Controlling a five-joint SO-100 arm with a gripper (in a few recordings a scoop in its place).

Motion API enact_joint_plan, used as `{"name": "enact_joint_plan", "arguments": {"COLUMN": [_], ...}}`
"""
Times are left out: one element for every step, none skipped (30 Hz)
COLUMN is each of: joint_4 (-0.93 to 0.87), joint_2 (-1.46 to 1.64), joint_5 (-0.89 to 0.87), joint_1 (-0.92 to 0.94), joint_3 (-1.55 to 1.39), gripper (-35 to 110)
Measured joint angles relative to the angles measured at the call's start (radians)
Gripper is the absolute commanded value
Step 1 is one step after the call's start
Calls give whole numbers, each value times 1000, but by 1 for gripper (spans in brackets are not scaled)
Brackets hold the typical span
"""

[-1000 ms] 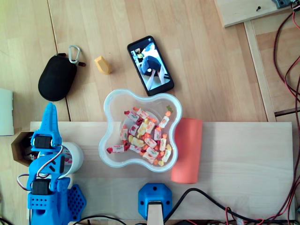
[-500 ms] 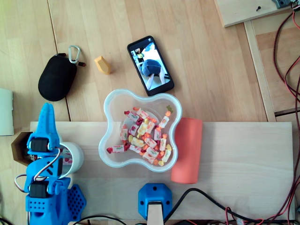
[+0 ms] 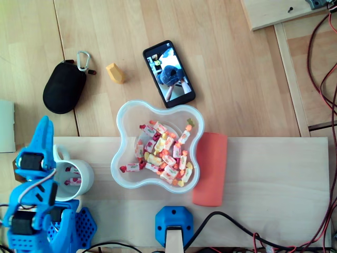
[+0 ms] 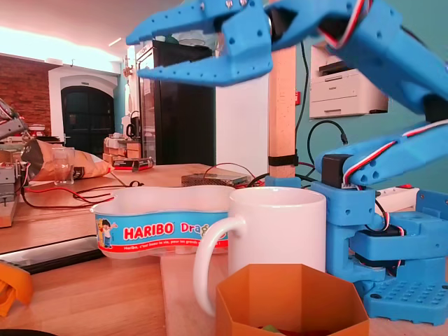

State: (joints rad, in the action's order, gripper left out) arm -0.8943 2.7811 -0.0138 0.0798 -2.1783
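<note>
Plainly reads "HARIBO" on the tub wall in the fixed view, sweets inside. Hangs with gripper jaws slightly apart, clamping nothing, at 11 o'clock of the mug overhead. Places the mug at 9 o'clock of the tub. Has swung toward 9 o'clock since a second ago, baring the mug's handle and covering the orange box.

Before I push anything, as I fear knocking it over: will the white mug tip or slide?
The white mug looks squat and wide-based, so it would probably slide, not tip. Its glossy wall may slip in the gripper; the handle seems safer.
</note>
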Motion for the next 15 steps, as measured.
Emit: {"name": "enact_joint_plan", "arguments": {"joint_4": [-64, -133, -198, -261, -324, -383, -445, -506, -566, -624, -678, -726, -764, -779, -785], "joint_2": [-41, -87, -124, -160, -192, -224, -252, -279, -304, -333, -356, -382, -408, -443, -477], "joint_5": [0, 6, 9, 9, 9, 9, 9, 9, 9, 9, 9, 18, 37, 55, 77], "joint_1": [0, 0, 0, 5, 12, 28, 51, 74, 109, 147, 187, 233, 282, 331, 371], "joint_3": [77, 160, 233, 305, 377, 446, 511, 572, 623, 666, 695, 716, 730, 738, 739], "gripper": [13, 13, 13, 13, 12, 12, 12, 12, 12, 12, 12, 12, 12, 12, 12]}}
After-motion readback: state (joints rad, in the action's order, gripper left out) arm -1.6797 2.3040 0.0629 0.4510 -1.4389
